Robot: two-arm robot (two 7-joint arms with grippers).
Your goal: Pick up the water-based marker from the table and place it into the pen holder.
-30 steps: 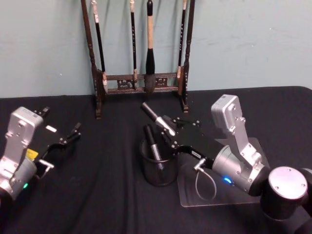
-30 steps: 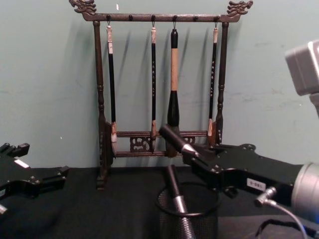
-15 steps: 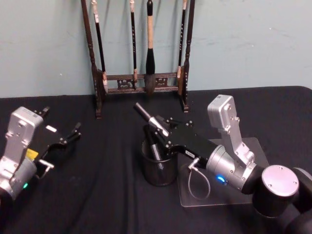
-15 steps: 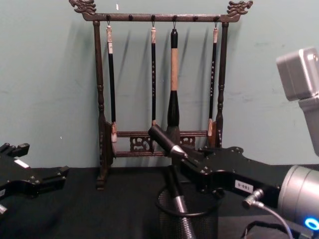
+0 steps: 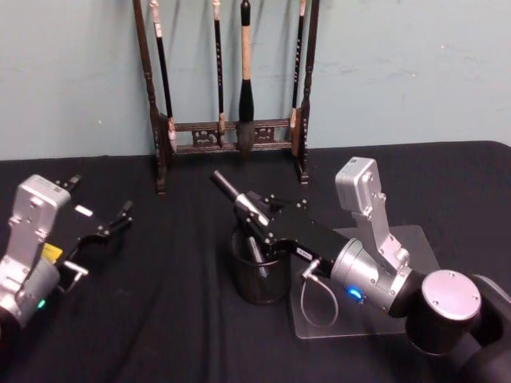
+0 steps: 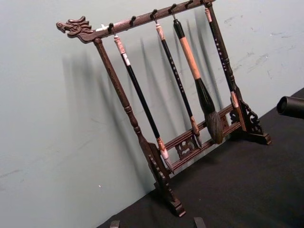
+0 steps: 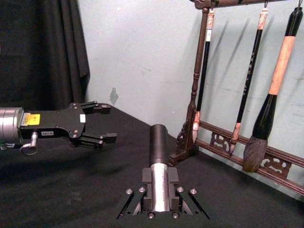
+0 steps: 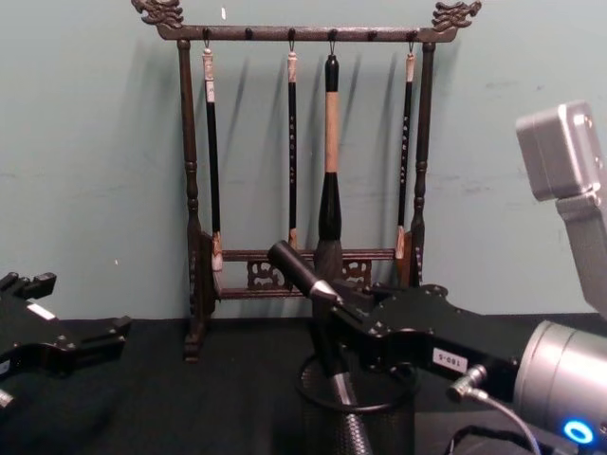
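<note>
Black-clothed bench [image 5: 160, 319]: right tool [image 5: 249, 214] clenches the water-based marker [image 5: 229, 191] just above the pen holder [image 5: 259, 281]; its long axis tilts, dark end pointing up-left beyond the tool. Left tool [image 5: 102, 209] sits parked, released.

A tall dark wooden rack with dragon ends [image 8: 187, 142] stands at the top middle, by a pale green wall [image 8: 85, 142]. Four long brushes [image 8: 331, 190] hang on it. A clear flat sheet [image 5: 419, 239] lies at the lower right.

A pale green, scuffed wall [image 5: 415, 72] rises behind a black-clothed table [image 5: 160, 319], where a dark wooden rack [image 8: 256, 32] with carved dragon ends stands at the far edge hung with four brushes [image 8: 331, 142], and a black curtain [image 7: 42, 47] hangs against the wall
</note>
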